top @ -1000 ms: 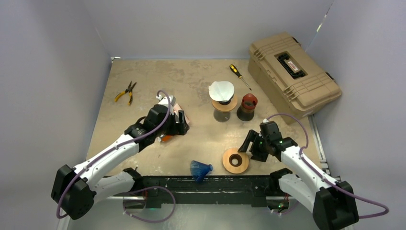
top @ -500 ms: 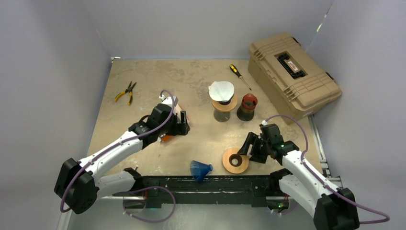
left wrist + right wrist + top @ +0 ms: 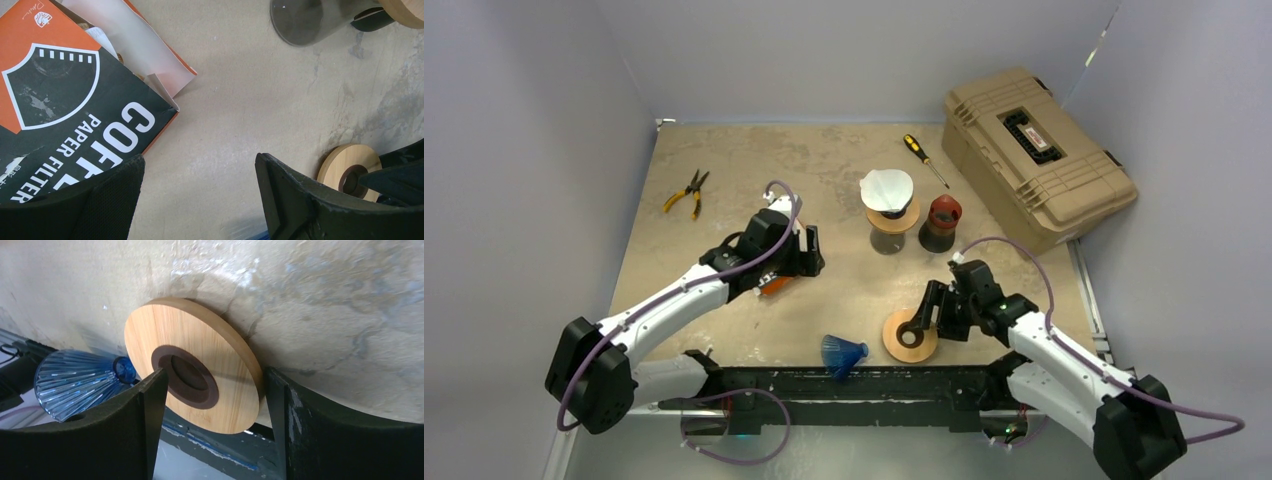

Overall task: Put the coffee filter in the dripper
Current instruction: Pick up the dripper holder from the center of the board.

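Note:
A blue ribbed dripper (image 3: 843, 353) lies on its side at the table's near edge; it also shows in the right wrist view (image 3: 75, 382). A white paper filter (image 3: 887, 188) sits in a wood-collared glass stand at the back. An orange and black coffee filter packet (image 3: 771, 284) lies under my left arm and fills the left of the left wrist view (image 3: 75, 110). My left gripper (image 3: 810, 256) is open and empty beside the packet (image 3: 200, 200). My right gripper (image 3: 927, 313) is open, its jaws on either side of a wooden ring (image 3: 195, 360).
The wooden ring (image 3: 909, 336) lies just right of the dripper. A dark red-topped jar (image 3: 941, 222) stands by the glass stand (image 3: 310, 22). A tan toolbox (image 3: 1036, 152) sits at the back right, a screwdriver (image 3: 924, 160) beside it, and pliers (image 3: 686, 192) at the back left.
My right gripper has moved left onto the wooden ring, and the ring has shifted slightly left. My left gripper has barely moved over the packet.

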`<act>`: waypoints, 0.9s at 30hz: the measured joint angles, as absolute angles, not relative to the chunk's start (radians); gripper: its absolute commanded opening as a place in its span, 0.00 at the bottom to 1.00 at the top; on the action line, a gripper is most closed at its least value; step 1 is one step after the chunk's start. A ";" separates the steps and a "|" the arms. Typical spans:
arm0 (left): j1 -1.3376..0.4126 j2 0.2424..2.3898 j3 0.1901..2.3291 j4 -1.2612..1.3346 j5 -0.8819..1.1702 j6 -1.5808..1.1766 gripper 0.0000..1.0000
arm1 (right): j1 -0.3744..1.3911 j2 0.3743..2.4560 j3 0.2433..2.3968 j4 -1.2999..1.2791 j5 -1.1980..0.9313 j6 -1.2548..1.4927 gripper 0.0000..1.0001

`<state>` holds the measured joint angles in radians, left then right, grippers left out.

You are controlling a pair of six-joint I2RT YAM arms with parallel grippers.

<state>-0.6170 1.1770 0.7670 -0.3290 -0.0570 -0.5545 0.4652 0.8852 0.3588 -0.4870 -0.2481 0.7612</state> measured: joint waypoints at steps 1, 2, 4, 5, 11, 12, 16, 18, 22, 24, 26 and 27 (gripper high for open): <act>-0.617 1.179 0.767 -0.329 -0.057 -0.554 0.80 | 0.484 0.892 0.359 -0.479 -0.244 0.770 0.71; -0.617 1.181 0.767 -0.330 -0.057 -0.554 0.80 | 0.498 0.897 0.359 -0.474 -0.241 0.778 0.70; -0.617 1.183 0.767 -0.330 -0.057 -0.553 0.80 | 0.531 0.906 0.360 -0.463 -0.223 0.797 0.70; -0.617 1.183 0.767 -0.330 -0.057 -0.553 0.80 | 0.545 0.911 0.361 -0.457 -0.217 0.806 0.70; -0.617 1.192 0.767 -0.330 -0.060 -0.553 0.80 | 0.602 0.960 0.373 -0.430 -0.170 0.846 0.41; -0.617 1.193 0.767 -0.330 -0.061 -0.553 0.80 | 0.611 0.971 0.376 -0.425 -0.165 0.850 0.37; -0.617 1.195 0.767 -0.329 -0.061 -0.554 0.80 | 0.645 1.017 0.399 -0.429 -0.124 0.876 0.33; -0.617 1.195 0.767 -0.328 -0.061 -0.556 0.80 | 0.657 1.042 0.416 -0.434 -0.109 0.880 0.23; -0.617 1.195 0.767 -0.319 -0.061 -0.556 0.80 | 0.680 1.097 0.457 -0.446 -0.079 0.882 0.14; -0.617 1.195 0.767 -0.317 -0.061 -0.556 0.80 | 0.689 1.110 0.484 -0.464 -0.064 0.881 0.13; -0.617 1.195 0.767 -0.315 -0.061 -0.556 0.80 | 0.695 1.121 0.506 -0.482 -0.050 0.881 0.11; -0.617 1.195 0.767 -0.315 -0.061 -0.556 0.80 | 0.700 1.123 0.517 -0.491 -0.040 0.881 0.05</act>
